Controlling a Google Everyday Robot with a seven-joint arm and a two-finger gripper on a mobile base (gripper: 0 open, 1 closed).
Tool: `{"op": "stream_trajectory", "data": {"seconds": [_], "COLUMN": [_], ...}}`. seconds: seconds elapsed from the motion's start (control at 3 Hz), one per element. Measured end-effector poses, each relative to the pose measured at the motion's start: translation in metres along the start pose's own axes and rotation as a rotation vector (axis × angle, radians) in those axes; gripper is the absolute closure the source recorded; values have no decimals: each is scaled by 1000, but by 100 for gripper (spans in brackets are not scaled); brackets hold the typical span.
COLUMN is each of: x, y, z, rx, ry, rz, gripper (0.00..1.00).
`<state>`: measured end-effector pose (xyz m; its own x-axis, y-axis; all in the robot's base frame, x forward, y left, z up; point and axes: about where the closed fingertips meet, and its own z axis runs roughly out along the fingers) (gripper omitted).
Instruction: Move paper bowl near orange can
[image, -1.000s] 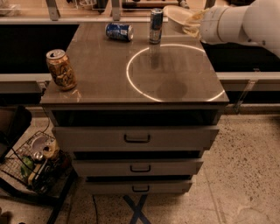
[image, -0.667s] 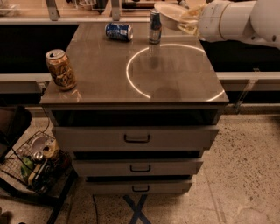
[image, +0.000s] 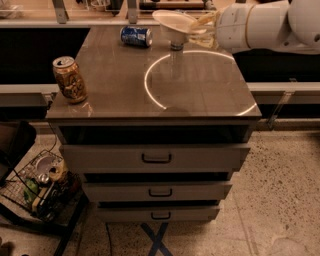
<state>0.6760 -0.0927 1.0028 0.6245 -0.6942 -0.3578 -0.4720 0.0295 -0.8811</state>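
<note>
Progress: paper bowl (image: 174, 22) carried leftward above the desk's far edge

The claw (image: 201, 28) reaches in from the right at the back of the desk (image: 200, 95), pinching the paper bowl by its right rim. The bowl hangs in the air, tilted, clear of the surface. Over the last second it has travelled left from the back right corner, and it now sits above the slim can (image: 175, 46), hiding all but that can's base. That suggests the carry is under way, though with most of the distance left. The orange can (image: 70, 79) stands upright at the desk's front left edge, well apart from the bowl.

Between the two lies a broad bare stretch of desk top, marked only by a bright ring of reflected light. The blue can (image: 136, 36) lies on its side near the back, left of the bowl and close to a straight path. The orange can stands right at the left edge, so room to put the bowl down is on its right or behind it. Coming down too soon would risk knocking the slim can.
</note>
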Motion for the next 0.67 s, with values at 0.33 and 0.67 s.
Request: {"op": "stream_trajectory", "data": {"seconds": [0.33, 0.67], "x": [-40, -48], "y": [9, 15], "z": [4, 5], "rx": [-50, -73], "ry": [-139, -167], "rz": [-53, -67], "gripper": [100, 100]}}
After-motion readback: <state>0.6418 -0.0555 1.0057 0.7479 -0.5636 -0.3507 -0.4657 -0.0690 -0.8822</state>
